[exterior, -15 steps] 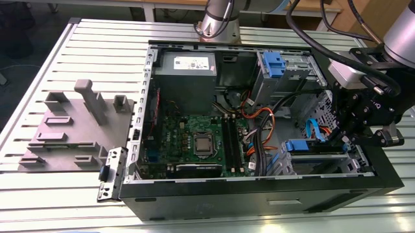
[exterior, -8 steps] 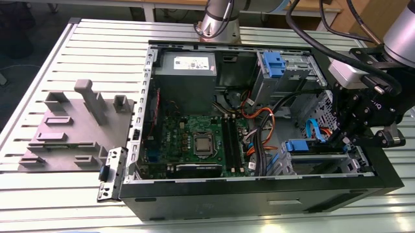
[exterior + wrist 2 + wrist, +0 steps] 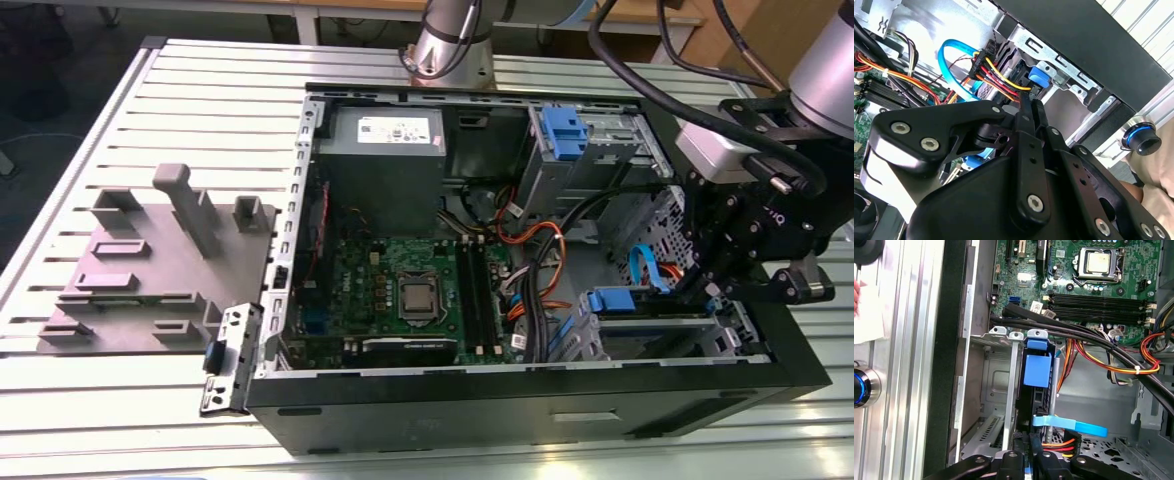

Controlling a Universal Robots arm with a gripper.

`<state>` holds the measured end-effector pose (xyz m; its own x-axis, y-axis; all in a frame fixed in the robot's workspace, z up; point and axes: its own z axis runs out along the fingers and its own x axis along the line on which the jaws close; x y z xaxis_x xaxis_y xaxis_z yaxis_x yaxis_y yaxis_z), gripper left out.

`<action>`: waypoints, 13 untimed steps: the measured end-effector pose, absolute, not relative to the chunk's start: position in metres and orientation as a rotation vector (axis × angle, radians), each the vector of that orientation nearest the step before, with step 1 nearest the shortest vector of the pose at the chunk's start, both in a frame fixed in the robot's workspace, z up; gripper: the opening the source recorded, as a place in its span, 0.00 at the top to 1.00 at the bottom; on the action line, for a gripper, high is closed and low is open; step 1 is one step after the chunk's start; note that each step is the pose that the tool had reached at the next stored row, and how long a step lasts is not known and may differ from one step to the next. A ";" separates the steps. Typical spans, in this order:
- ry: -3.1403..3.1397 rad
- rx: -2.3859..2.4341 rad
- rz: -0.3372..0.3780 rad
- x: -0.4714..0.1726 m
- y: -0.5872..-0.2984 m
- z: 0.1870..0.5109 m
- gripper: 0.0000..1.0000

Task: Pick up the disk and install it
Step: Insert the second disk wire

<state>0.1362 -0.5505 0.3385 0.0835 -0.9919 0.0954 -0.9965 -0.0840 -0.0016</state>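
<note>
The matte black gripper [image 3: 747,285], fingers narrowed together, hangs at the exterior view's right over the steel drive cage; the blue-framed disk [image 3: 1037,371] apparently sits slotted inside.

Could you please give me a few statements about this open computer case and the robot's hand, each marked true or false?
1. The computer case lies open on the slatted table. True.
2. The hand hangs over the grey fixture plate. False: it is at the drive cage on the exterior view's right.
3. A blue carrier sits in a slot of the drive cage. True.
4. The processor socket is covered by a large fan. False: the chip is bare.
5. The flat blue cable lies outside the case. False: it runs inside.
</note>
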 end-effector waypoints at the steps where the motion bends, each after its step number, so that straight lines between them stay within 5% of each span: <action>1: -2.078 2.261 0.117 0.136 -0.551 0.338 0.84; 13: -2.073 2.256 0.126 0.136 -0.550 0.340 0.84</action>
